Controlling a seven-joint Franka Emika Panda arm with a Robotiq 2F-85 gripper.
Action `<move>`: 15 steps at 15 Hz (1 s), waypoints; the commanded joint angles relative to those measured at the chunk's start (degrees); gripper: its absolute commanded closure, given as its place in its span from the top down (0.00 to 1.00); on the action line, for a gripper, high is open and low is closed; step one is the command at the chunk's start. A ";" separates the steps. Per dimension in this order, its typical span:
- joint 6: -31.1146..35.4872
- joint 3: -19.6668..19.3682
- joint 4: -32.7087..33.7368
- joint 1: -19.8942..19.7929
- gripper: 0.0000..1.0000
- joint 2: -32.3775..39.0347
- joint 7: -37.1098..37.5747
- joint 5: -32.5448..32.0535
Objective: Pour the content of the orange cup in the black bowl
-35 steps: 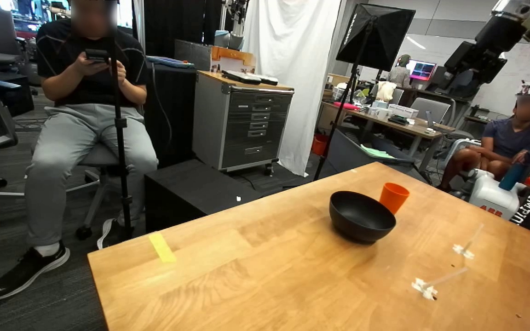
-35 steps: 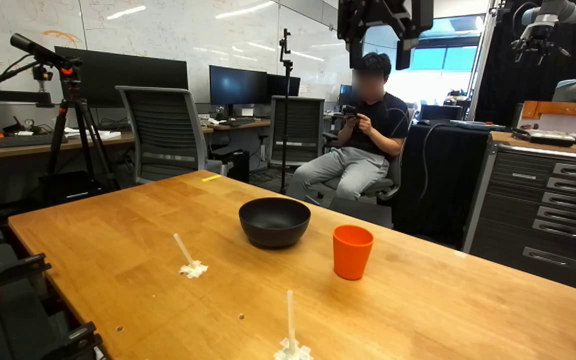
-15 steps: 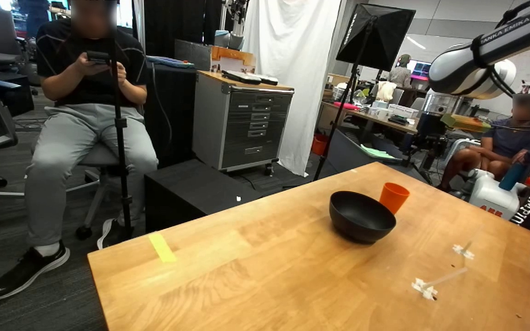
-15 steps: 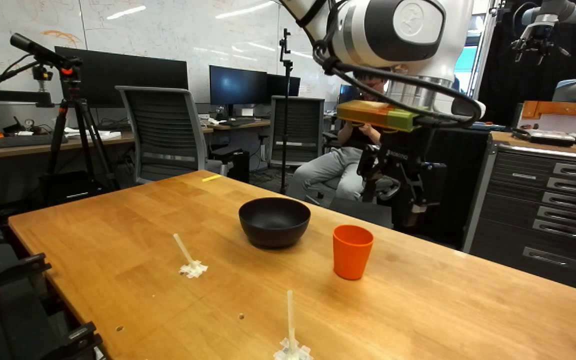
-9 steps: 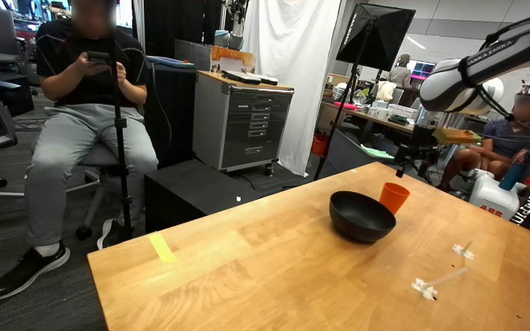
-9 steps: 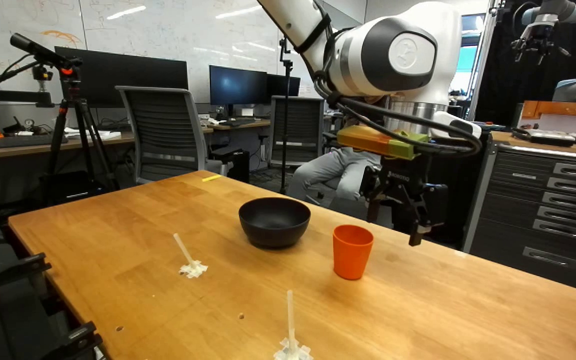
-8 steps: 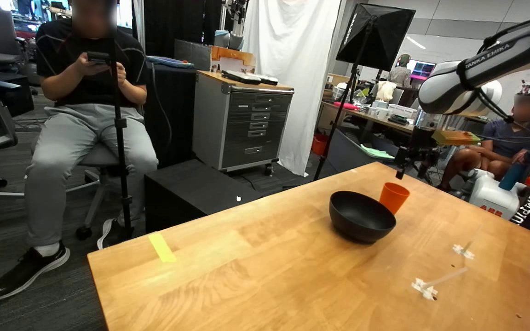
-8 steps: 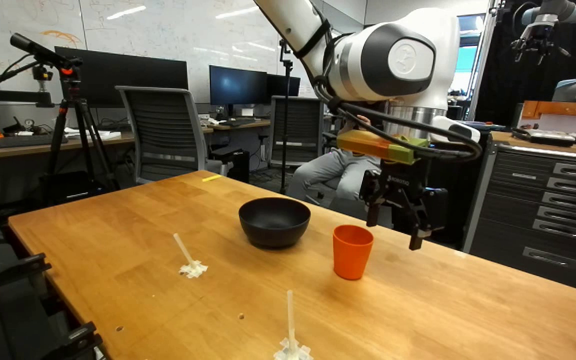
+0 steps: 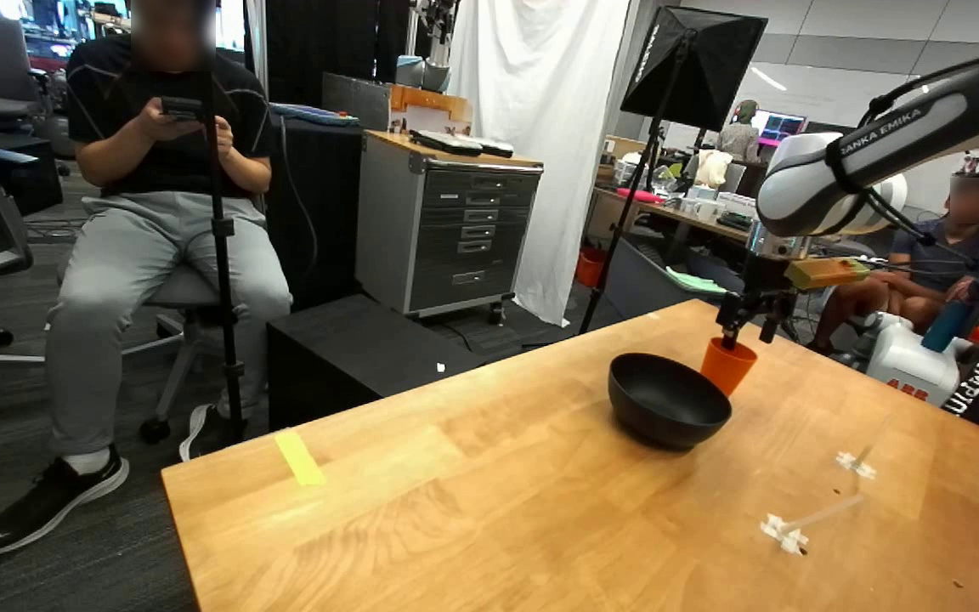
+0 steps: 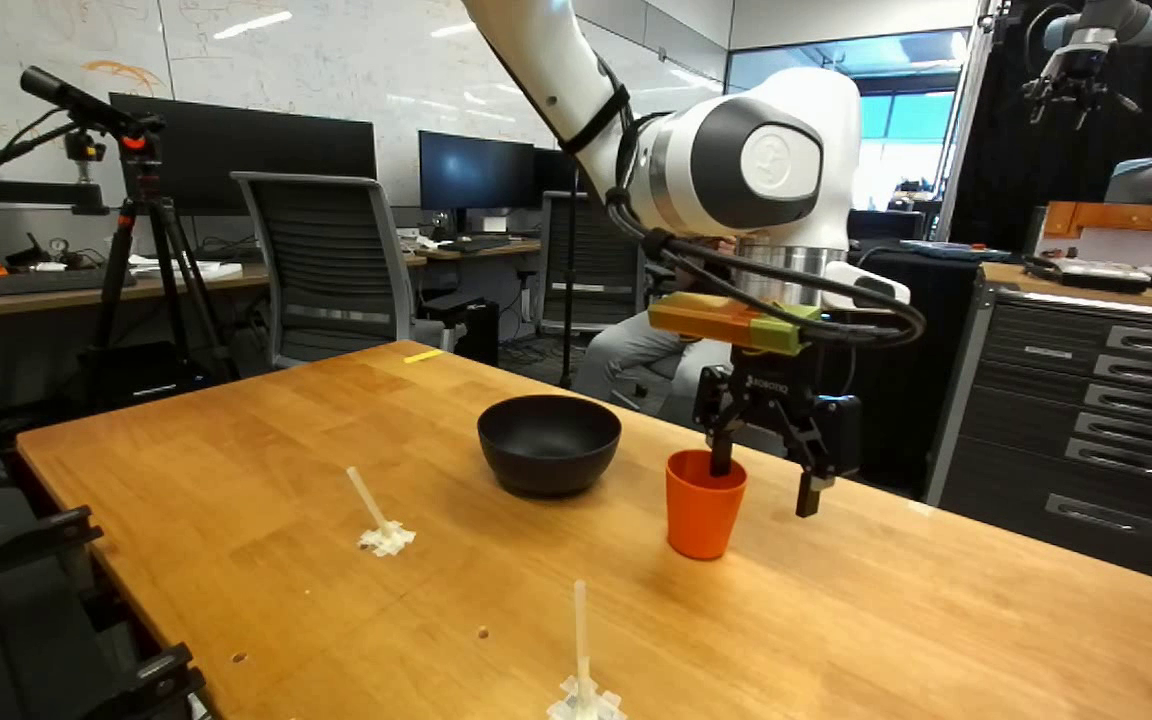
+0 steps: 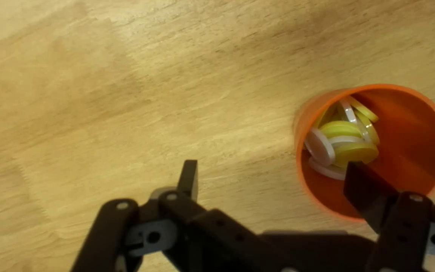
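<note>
The orange cup (image 9: pixel 727 371) stands upright on the table in both exterior views (image 10: pixel 702 522). In the wrist view the cup (image 11: pixel 410 132) holds several yellow and whitish discs (image 11: pixel 347 141). The black bowl (image 9: pixel 651 421) stands beside the cup and also shows in an exterior view (image 10: pixel 548 472); it is outside the wrist view. My gripper (image 10: pixel 764 490) is open and points down over the cup, also in an exterior view (image 9: pixel 748 340). In the wrist view the gripper (image 11: pixel 273 168) has one finger in the cup's mouth and the other outside, over the table. Nothing is held.
Two thin translucent sticks are taped upright to the wooden table (image 10: pixel 296 440), a nearer stick (image 10: pixel 581 625) and a farther stick (image 10: pixel 366 497). Yellow tape (image 9: pixel 301 459) marks a far part of the table. A person (image 9: pixel 166 110) sits beyond the table edge.
The arm has come down from above the table to the cup, and one finger has entered the cup's mouth. The gripper stays open. The cup and bowl have not moved.
</note>
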 commanded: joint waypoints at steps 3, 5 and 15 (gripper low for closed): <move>4.34 0.48 -4.87 1.49 1.00 -2.02 0.13 -3.01; 5.38 0.75 -5.89 1.48 0.89 -2.49 -0.13 -2.63; 10.46 2.28 -10.42 0.57 0.88 -5.73 -1.10 -0.98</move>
